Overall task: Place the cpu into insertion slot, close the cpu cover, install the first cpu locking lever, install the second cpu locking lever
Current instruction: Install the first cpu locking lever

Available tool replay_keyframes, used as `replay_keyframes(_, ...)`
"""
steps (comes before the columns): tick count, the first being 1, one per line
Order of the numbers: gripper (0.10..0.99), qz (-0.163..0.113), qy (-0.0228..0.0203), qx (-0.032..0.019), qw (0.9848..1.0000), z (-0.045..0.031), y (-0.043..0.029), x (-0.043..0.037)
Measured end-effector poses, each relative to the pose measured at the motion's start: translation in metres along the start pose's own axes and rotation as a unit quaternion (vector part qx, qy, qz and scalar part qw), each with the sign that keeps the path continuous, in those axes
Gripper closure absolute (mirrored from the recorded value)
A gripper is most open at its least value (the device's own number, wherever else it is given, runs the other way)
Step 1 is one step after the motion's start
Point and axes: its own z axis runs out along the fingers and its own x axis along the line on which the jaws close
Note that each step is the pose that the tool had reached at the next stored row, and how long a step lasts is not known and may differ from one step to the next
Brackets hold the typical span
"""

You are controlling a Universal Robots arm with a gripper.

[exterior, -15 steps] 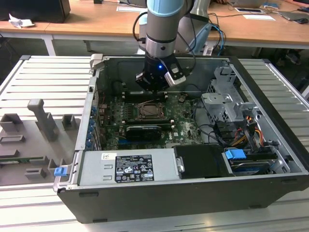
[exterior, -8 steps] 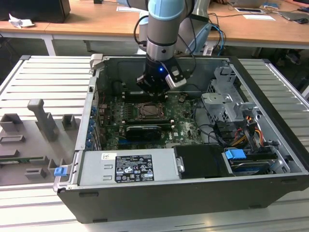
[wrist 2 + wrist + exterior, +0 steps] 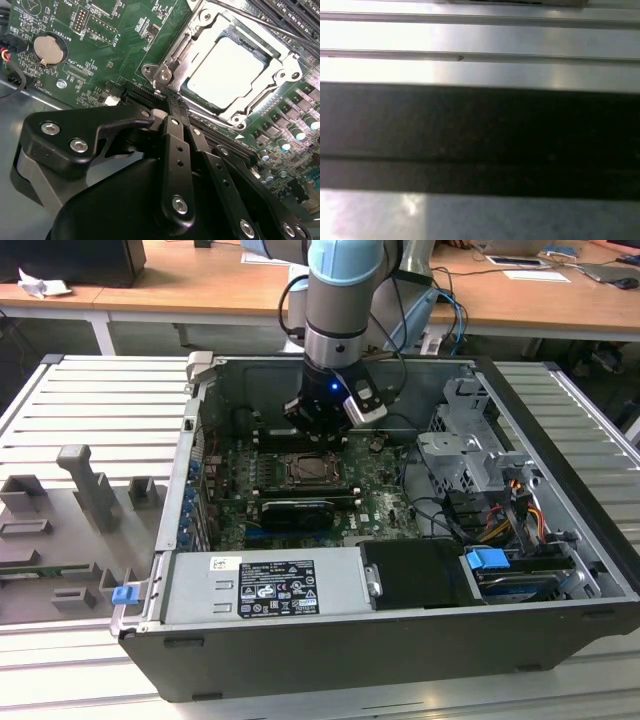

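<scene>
The cpu (image 3: 232, 70), a pale square chip, lies in the insertion slot (image 3: 308, 470) on the green circuit board (image 3: 100, 55). The cpu cover (image 3: 192, 37), a silver frame plate, lies flat over the chip's edges with the chip showing through its window. A thin metal lever rod (image 3: 280, 27) runs along one side of the socket. My gripper (image 3: 169, 107) is shut, its black fingers (image 3: 176, 150) pressed together with the tips at a corner of the socket's metal rim. In the exterior view the gripper (image 3: 322, 430) hangs inside the open computer case, just behind the socket.
A long black card (image 3: 300, 510) stands in front of the socket, with a grey power supply (image 3: 265, 585) nearer. A metal drive cage (image 3: 465, 455) and cables fill the exterior view's right. A coin battery (image 3: 49, 50) sits on the board. Grey fixtures (image 3: 85, 480) stand outside the case.
</scene>
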Motion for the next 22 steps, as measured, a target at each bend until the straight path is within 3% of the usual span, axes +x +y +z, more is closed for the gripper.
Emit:
replay_keyframes(5,0.98,0.0,-0.0002,0.0006,1.0,0.0015,-0.0001,-0.0003)
replay_keyframes(15,0.98,0.0,-0.0002,0.0008,1.0,-0.0033,0.0004,-0.0004)
replay_keyframes(22,0.98,0.0,0.0001,0.0104,0.9999,-0.0015,0.0002,-0.0004)
